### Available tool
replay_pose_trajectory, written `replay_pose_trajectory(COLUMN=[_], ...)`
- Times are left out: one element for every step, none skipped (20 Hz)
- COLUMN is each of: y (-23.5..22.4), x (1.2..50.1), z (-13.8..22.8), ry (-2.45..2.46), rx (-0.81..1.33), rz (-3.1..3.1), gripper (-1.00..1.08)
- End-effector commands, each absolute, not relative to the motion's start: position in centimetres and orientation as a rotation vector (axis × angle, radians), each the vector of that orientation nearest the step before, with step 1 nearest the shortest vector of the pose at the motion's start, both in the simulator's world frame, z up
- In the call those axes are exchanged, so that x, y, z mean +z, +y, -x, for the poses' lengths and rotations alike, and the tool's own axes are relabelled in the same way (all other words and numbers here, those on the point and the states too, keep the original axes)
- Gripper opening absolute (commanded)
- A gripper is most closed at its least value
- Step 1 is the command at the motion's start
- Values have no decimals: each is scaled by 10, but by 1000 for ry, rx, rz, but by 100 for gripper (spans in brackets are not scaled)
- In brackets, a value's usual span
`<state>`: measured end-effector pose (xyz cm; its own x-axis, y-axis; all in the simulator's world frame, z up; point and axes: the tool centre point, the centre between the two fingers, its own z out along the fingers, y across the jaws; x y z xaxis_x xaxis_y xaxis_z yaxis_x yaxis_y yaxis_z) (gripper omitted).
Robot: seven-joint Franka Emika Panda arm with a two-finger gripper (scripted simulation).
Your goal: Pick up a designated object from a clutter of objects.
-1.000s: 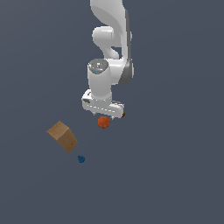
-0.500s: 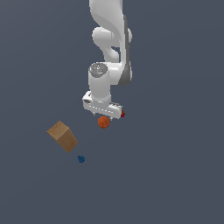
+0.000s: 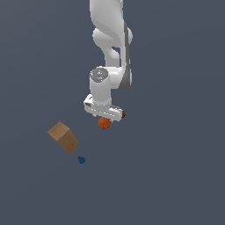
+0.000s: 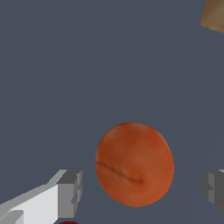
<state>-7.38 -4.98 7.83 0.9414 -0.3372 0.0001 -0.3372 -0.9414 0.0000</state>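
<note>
Dark grey floor [image 3: 176, 184] carries, from the exterior view's left, a tan box [image 3: 63, 136], a tiny blue piece [image 3: 81, 160], then the orange ball [image 3: 103, 123] between the gripper's [image 4: 142, 190] spread fingers [image 4: 69, 192], untouched.

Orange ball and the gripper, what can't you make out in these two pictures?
- Contact: in the wrist view the fingers flank the orange ball with gaps showing.
- Fingertips: both show in the wrist picture; in the exterior view they only poke out small below the gripper body.
- Red piece: mostly hidden behind the gripper, a sliver in both views.
- Box: only a corner in the wrist view.
- Blue piece: too small to identify.
</note>
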Motion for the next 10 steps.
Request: replay_pose_trajectory(y=[-50, -50, -50, -50, -50, -50, -50, -50, -50, -50], x=[67, 63, 59, 56, 53, 51, 49, 48, 47, 47], z=[74, 75, 75, 75, 75, 75, 75, 74, 74, 74], ry=[-538, -539, -539, -539, -539, -540, -540, -540, -540, -540], rx=[-1, 0, 0, 0, 0, 0, 0, 0, 0, 0], rz=[-3095, -3095, -3095, -3095, -3095, -3095, -3095, -3095, -3095, -3095], gripper=[100, 100, 100, 100, 100, 100, 100, 100, 100, 100])
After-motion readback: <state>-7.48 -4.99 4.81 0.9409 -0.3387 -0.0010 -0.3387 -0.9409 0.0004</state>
